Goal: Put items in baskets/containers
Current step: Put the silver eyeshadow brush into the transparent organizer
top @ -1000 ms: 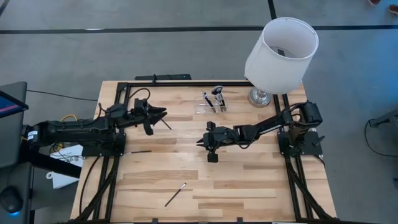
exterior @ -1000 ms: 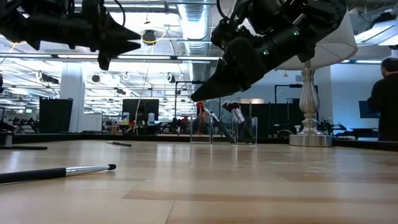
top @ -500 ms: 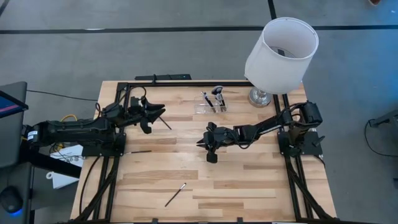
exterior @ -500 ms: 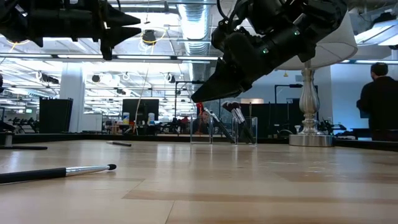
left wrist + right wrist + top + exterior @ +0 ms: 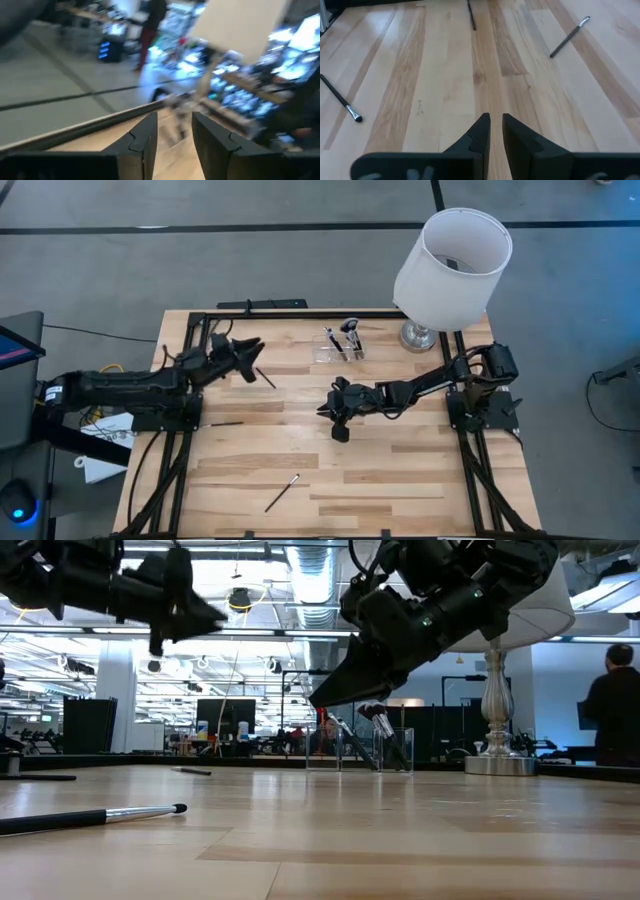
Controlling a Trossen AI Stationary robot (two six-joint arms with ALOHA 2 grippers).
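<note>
Wooden worktop [image 5: 400, 470] lies mostly bare. Left fingers [image 5: 145, 140] stand parted, gripping nothing, raised near the far-left edge; right fingers [image 5: 480, 132] nearly closed, empty, mid-table. Brushes [image 5: 282, 492] lie scattered; others stand in the clear box [image 5: 340, 352].

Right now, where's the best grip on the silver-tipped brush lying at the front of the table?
Take the brush mid-handle, on the black shaft, coming straight down with the claw's fingers across it. It lies flat and diagonal on bare wood with nothing beside it, so the fingers must turn to span its thin width; the silver head end is probably less steady.
</note>
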